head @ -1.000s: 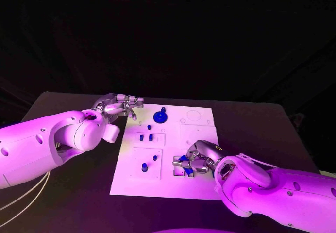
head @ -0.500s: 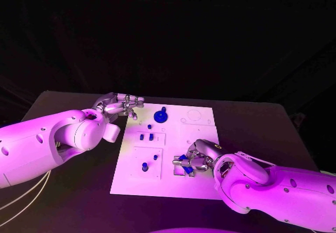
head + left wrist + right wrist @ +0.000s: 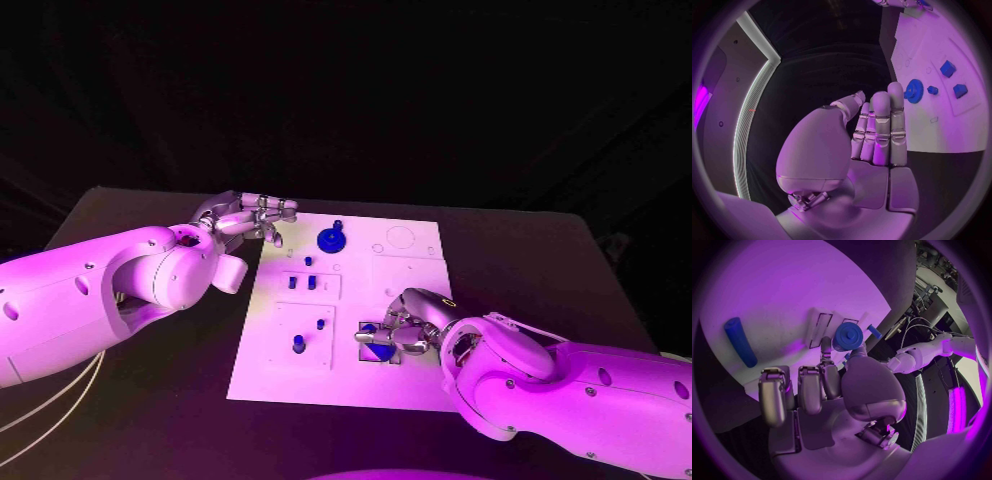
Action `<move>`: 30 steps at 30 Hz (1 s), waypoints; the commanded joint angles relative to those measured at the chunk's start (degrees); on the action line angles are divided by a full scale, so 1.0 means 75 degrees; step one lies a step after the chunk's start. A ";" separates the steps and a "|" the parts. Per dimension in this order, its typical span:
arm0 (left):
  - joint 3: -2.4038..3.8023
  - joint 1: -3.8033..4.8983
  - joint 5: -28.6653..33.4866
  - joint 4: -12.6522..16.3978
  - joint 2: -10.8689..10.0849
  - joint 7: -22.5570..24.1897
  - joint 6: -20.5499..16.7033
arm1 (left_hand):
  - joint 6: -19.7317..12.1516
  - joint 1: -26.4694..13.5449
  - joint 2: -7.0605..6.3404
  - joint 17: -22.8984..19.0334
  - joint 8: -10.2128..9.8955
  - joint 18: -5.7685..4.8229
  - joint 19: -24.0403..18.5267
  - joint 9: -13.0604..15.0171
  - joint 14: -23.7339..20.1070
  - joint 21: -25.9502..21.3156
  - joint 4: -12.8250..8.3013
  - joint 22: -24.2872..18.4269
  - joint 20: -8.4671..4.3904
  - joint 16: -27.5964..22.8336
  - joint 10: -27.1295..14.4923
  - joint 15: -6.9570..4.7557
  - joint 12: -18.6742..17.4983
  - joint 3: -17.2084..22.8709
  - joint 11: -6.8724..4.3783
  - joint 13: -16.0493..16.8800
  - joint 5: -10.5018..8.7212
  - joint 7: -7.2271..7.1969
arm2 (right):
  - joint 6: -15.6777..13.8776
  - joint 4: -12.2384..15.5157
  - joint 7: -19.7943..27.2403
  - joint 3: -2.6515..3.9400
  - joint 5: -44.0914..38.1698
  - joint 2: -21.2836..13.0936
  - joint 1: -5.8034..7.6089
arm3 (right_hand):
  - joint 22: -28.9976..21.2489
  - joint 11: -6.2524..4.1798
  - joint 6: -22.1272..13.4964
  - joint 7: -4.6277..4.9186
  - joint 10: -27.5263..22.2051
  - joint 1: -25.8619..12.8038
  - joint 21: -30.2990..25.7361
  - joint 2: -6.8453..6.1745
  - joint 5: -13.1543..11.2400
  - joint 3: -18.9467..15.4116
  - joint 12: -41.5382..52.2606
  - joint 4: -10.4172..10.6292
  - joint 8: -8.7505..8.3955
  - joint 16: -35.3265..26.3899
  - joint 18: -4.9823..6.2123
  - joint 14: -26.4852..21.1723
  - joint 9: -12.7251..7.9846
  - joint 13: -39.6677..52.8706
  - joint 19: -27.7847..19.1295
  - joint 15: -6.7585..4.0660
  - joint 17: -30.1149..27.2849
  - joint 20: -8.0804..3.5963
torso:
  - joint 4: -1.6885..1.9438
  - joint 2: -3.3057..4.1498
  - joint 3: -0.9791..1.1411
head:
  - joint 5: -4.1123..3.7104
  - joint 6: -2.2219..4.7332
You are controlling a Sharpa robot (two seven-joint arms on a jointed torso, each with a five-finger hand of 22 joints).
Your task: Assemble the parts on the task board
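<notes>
1. Left hand [image 3: 248, 217] hovers at the far-left corner of the task board [image 3: 411, 380], over the dark bench [image 3: 159, 400]. Its fingers [image 3: 879, 127] lie straight and close together in the left wrist view, holding nothing and touching nothing.
2. On the board, a blue gear [image 3: 330, 241] stands near the far edge, just beside the left hand's fingertips. The left wrist view shows the gear [image 3: 914, 92] with 3 smaller blue pieces [image 3: 947, 68] past it.
3. Nearer the robot, 2 short blue pegs [image 3: 300, 283] stand side by side in a framed patch on the board's left half, and 2 more blue pegs stand in the patch below it.
4. Right hand [image 3: 410, 325] sits low on the board's near-middle, fingers curled over a single round blue part [image 3: 378, 350].
5. In the right wrist view, the thumb and a finger pinch a round blue part [image 3: 847, 335] against the white board [image 3: 773, 290]; a long blue cylinder [image 3: 740, 341] lies apart on the board.
</notes>
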 commanded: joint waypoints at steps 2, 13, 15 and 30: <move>0.0005 0.0005 0.0033 0.0023 0.0006 0.0018 0.0131 | -0.0077 0.0006 0.0038 -0.0006 -0.0022 0.0045 0.0012 -0.0011 -0.0056 -0.0021 -0.0010 -0.0009 0.0053 -0.0016 -0.0045 0.0021 0.0028 -0.0010 0.0006 0.0009 0.0027 0.0000 | 0.0054 0.0034 -0.0128 0.0001 -0.0041 -0.0002 -0.0002 | 0.1911 0.0037 -0.0068 0.0010 -0.0052 -0.0183 -0.0060 -0.0087 -0.0072 0.0129 -0.0070 0.0003 -0.0002 -0.0021 -0.0095 0.0502 0.0010 0.0469 0.0667 -0.0017 0.0526 -0.0009 | 0.0004 0.0003 0.0001 | -0.0007 0.0002; 0.0005 0.0005 0.0033 0.0008 0.0001 0.0009 0.0131 | -0.0082 0.0006 0.0039 -0.0016 -0.0022 0.0044 0.0011 -0.0013 -0.0064 -0.0025 -0.0011 -0.0012 0.0053 -0.0023 -0.0052 0.0022 0.0030 -0.0010 0.0008 0.0010 0.0027 0.0003 | -0.0105 0.0261 -0.0103 0.0003 -0.0155 -0.0132 -0.0002 | 0.1915 0.0036 -0.0069 0.0009 -0.0035 -0.0461 -0.0048 -0.0155 -0.0122 0.0287 -0.0054 0.0009 0.0018 -0.0025 -0.0098 0.0502 0.0013 0.0500 0.0672 -0.0016 0.0525 -0.0007 | 0.0005 0.0000 -0.0002 | -0.0014 0.0021; 0.0005 0.0005 0.0033 0.0004 0.0000 0.0009 0.0130 | -0.0082 0.0006 0.0039 -0.0016 -0.0022 0.0044 0.0011 -0.0013 -0.0064 -0.0025 -0.0011 -0.0012 0.0053 -0.0023 -0.0052 0.0022 0.0030 -0.0010 0.0008 0.0010 0.0027 0.0003 | -0.0121 0.0299 -0.0102 0.0004 -0.0171 -0.0167 -0.0002 | 0.1914 0.0036 -0.0070 0.0009 -0.0036 -0.0540 -0.0051 -0.0165 -0.0127 0.0320 -0.0058 0.0010 0.0022 -0.0020 -0.0097 0.0504 0.0013 0.0500 0.0671 -0.0016 0.0535 -0.0007 | 0.0002 -0.0003 -0.0003 | -0.0014 0.0022; 0.0004 0.0005 0.0033 -0.0020 0.0005 0.0007 0.0140 | -0.0087 0.0000 0.0041 -0.0026 -0.0022 0.0043 0.0009 -0.0014 -0.0072 -0.0030 -0.0008 -0.0015 0.0055 -0.0031 -0.0060 0.0025 0.0031 -0.0013 0.0012 0.0012 0.0026 0.0007 | -0.0092 0.0537 -0.0051 0.0028 -0.0244 -0.0486 0.0006 | 0.1917 0.0036 -0.0076 0.0008 -0.0030 -0.0750 -0.0040 -0.0112 -0.0064 0.0444 -0.0061 -0.0002 0.0035 -0.0018 -0.0099 0.0506 0.0013 0.0514 0.0675 -0.0017 0.0542 -0.0006 | 0.0011 -0.0003 0.0001 | -0.0027 0.0064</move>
